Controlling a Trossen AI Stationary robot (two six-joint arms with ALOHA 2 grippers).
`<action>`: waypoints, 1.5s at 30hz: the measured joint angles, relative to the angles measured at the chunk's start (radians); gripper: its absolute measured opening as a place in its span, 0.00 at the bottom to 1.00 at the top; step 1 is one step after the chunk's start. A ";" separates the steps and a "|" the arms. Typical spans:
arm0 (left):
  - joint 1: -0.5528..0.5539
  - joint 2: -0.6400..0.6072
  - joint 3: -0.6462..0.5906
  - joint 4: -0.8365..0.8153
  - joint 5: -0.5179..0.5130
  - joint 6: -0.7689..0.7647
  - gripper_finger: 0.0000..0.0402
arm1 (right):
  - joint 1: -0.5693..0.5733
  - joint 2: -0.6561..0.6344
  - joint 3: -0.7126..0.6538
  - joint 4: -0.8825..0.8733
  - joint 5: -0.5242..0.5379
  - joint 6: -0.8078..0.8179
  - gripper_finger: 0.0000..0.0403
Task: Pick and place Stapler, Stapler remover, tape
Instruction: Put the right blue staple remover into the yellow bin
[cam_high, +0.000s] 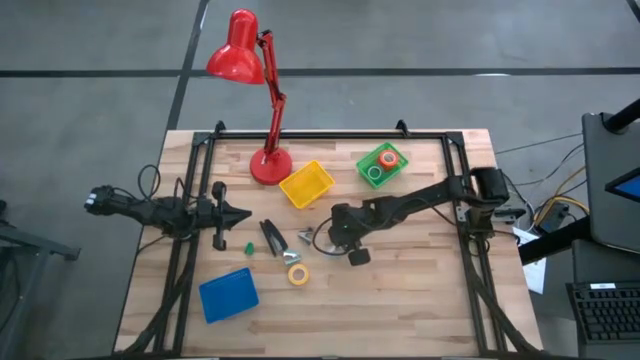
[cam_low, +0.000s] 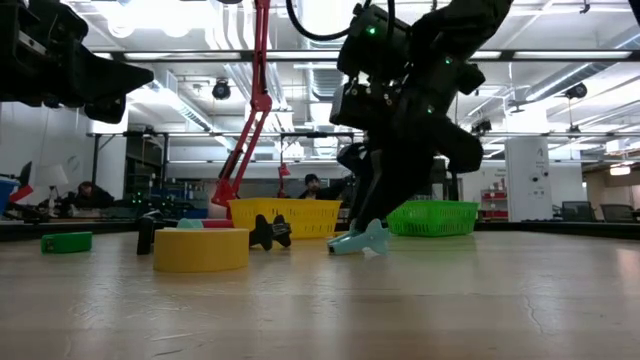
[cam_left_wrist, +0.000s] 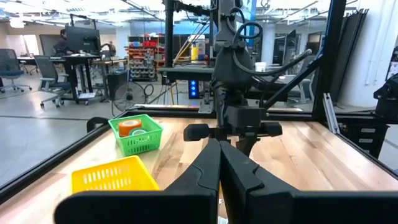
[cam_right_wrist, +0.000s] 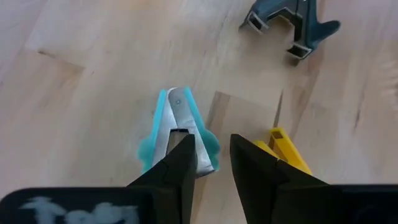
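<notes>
Right gripper (cam_right_wrist: 211, 146): hanging low over the middle of the table (cam_high: 420, 300), tips pointing down at the teal remover (cam_right_wrist: 177, 127).
Right jaws: standing apart with a narrow gap. One finger (cam_right_wrist: 180, 162) is covering the middle of the remover, and the gap is sitting just beside it, so nothing is being clamped.
Teal remover: lying flat on the wood, under the right gripper. In the low view its teal body (cam_low: 358, 241) is showing at the foot of the fingers.
Dark remover (cam_right_wrist: 292, 25): lying near the teal one but apart from it, prongs facing toward it.
Stapler: lying on the table left of centre, between the left gripper (cam_high: 240, 214) and the teal remover.
Left gripper: hovering over the table's left side, well apart from the right arm.
Left jaws: pressing together, holding nothing, as the left wrist view is showing.
Yellow tape (cam_high: 298, 274): lying flat on the wood, near the stapler, on the table's front half.
Small green piece (cam_high: 249, 247): sitting just left of the stapler.
Green basket (cam_high: 396, 176): standing at the back right, holding an orange tape (cam_high: 389, 158) and a green tape (cam_high: 374, 174).
Yellow basket (cam_high: 306, 185): standing at the back centre, beside the lamp (cam_high: 262, 90).
Blue tray (cam_high: 228, 295): lying at the front left.
</notes>
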 joint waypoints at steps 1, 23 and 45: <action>0.000 0.000 0.000 0.000 0.000 0.000 0.02 | 0.000 0.003 0.000 0.007 0.000 -0.002 0.23; 0.000 0.000 0.000 -0.001 0.000 0.000 0.02 | 0.000 -0.001 0.005 0.012 -0.037 0.008 0.02; 0.000 0.000 0.000 -0.002 0.000 0.000 0.02 | -0.112 -0.067 0.127 0.031 0.163 -0.074 0.02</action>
